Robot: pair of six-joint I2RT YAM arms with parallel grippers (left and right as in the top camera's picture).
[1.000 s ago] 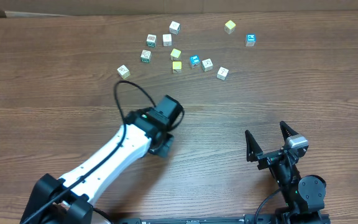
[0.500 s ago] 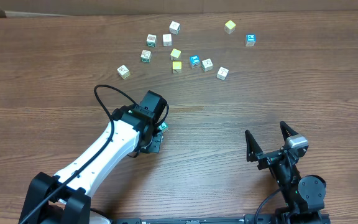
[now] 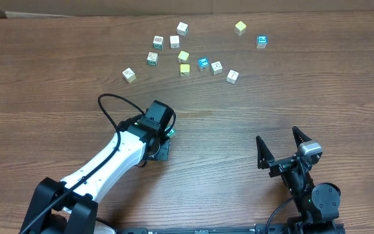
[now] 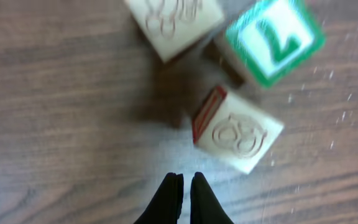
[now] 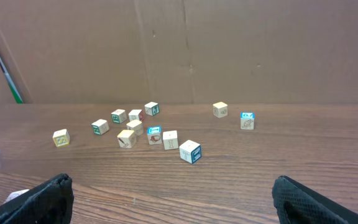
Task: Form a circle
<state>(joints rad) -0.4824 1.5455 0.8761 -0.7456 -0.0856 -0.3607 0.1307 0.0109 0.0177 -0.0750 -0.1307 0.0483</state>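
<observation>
Overhead, the broad wooden table [image 3: 343, 84] fills our view. The white left arm [image 3: 109, 162] reaches out over its middle, and the right gripper [image 3: 277, 136] waits near the front edge with its jaws spread wide and nothing between them. At the far side, well apart from both arms, lies a scatter of loose cubes [image 3: 184, 56] in yellow, blue and white.

The circle [image 4: 241, 56] sits on the bare wood right under the left wrist, so from above we see almost none of it. In the left wrist view we make out three of its cubes close together: a green-faced cube [image 4: 273, 38], a pale cube [image 4: 173, 22] beside it and a red-edged cube [image 4: 238, 130] nearest us. The left gripper [image 4: 184, 186] has its fingers pressed together, pinching nothing, just short of the red-edged cube.

We judge these cubes light, rigid and quick to slide or spin on the wood. We would nudge one square on a flat side, not a corner, or pinch it across two opposite faces.
</observation>
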